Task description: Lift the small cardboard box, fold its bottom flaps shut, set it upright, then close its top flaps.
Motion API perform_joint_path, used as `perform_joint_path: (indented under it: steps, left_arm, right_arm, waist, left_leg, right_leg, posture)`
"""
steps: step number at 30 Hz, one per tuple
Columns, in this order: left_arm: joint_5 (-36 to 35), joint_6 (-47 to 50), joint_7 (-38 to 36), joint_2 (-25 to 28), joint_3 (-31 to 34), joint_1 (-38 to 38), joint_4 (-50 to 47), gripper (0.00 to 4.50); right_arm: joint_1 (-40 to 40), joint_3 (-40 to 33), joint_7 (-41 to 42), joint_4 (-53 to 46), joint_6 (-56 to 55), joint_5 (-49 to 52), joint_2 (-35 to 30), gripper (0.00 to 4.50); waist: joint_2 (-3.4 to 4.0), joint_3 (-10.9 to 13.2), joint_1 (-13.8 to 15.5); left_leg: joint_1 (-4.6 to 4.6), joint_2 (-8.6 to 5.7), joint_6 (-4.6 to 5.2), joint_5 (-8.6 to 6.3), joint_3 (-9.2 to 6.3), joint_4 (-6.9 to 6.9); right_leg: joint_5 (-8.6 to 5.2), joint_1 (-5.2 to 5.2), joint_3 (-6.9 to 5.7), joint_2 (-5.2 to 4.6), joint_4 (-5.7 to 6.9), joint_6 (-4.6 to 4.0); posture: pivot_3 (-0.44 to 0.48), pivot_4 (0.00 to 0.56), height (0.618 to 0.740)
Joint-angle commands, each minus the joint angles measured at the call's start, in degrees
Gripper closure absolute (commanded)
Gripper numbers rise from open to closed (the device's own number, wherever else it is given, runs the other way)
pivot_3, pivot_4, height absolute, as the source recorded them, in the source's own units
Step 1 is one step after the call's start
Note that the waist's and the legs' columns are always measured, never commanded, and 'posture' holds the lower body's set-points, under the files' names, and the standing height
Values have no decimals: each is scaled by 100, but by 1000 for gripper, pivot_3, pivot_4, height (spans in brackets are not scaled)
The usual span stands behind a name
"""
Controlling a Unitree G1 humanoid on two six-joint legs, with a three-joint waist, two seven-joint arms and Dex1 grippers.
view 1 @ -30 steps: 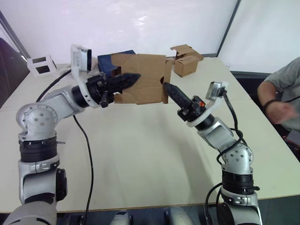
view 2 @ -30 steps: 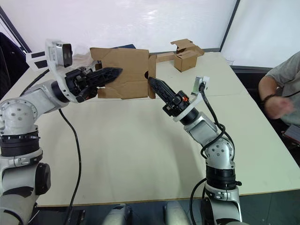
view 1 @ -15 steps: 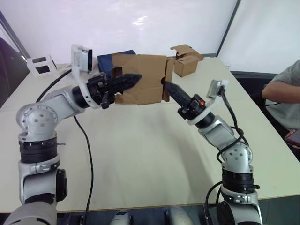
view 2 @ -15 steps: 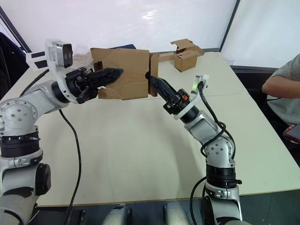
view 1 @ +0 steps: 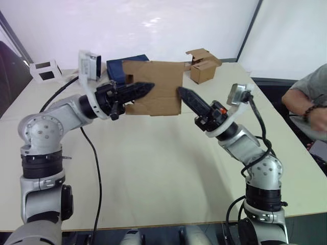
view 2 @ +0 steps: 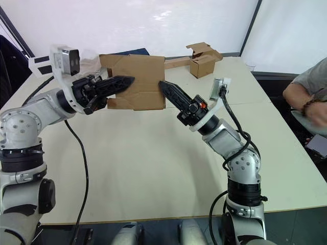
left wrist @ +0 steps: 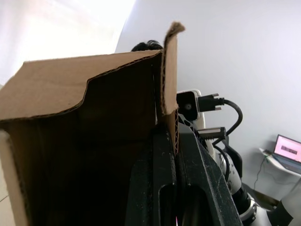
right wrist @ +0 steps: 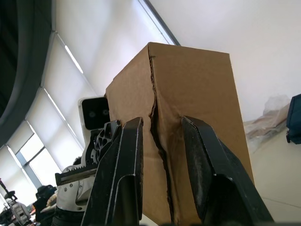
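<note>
The small cardboard box (view 1: 156, 88) is held above the table (view 1: 153, 168), near its far side, between both arms. In the left wrist view, the left gripper (left wrist: 175, 155) is seen closed on a corrugated wall edge, a detail hidden in the head views. In the right wrist view, the right gripper (right wrist: 162, 141) is seen with fingers parted, pointed at the box end where the bottom flaps (right wrist: 188, 136) meet along a ragged seam; contact cannot be confirmed. The left-end flaps are seen standing open. Bare tabletop is left in front. A second cardboard box (view 1: 203, 67) stands behind, apart. A person's arm (view 2: 306, 99) is seen at the right edge.
</note>
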Motion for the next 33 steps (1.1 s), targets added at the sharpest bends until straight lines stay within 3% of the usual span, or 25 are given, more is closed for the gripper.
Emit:
perform_joint_path:
  steps: [1, 11, 24, 25, 26, 27, 33]
  left_arm:
    - [-3, -91, 3, -8, 53, -79, -87, 4500]
    - [-63, -50, 80, -60, 62, -60, -154, 4500]
    - [-83, -54, 85, -44, 102, -69, -152, 4500]
    - [-82, -56, 84, -44, 102, -72, -152, 4500]
    - [-83, -56, 89, -48, 102, -80, -149, 4500]
    - [-86, -58, 93, -53, 102, -89, -147, 4500]
    - [-66, -78, 85, -78, 85, -103, -149, 4500]
  right_arm:
    - [-36, 102, 87, -328, 53, 246, 6, 3215]
    - [-76, 401, 36, -416, 131, 265, 123, 3215]
    - [225, -629, -610, 24, -170, 910, -73, 3215]
    - [257, -630, -640, 16, -187, 865, -83, 3723]
    - [291, -628, -664, 14, -190, 842, -79, 3810]
    - [322, -603, -675, 3, -182, 801, -75, 4298]
    - [398, -203, -616, -128, -130, 395, -37, 4421]
  waist:
    - [0, 0, 0]
    - [0, 0, 1]
    - [0, 0, 7]
    - [0, 0, 6]
    - [0, 0, 3]
    - [0, 0, 2]
    - [0, 0, -2]
  left_leg:
    - [0, 0, 0, 0, 0, 0]
    - [0, 0, 0, 0, 0, 0]
    - [-1, 0, 0, 0, 0, 0]
    - [-1, 0, 0, 0, 1, 0]
    - [-1, 0, 0, 0, 0, -1]
    - [-1, 0, 0, 0, 1, -1]
    - [0, 0, 0, 0, 0, -2]
  right_leg:
    - [0, 0, 0, 0, 0, 0]
    - [0, 0, 0, 0, 0, 0]
    - [0, 1, 0, -1, -1, 0]
    - [0, 1, 0, 0, -2, 0]
    - [0, 1, 0, 0, -1, 0]
    - [0, 0, 0, 0, -1, 0]
    - [0, -1, 1, 2, -1, 0]
  posture:
    - [0, 150, 740]
    - [0, 150, 740]
    - [0, 150, 740]
    - [0, 150, 740]
    - [0, 150, 740]
    - [0, 150, 740]
    - [0, 150, 740]
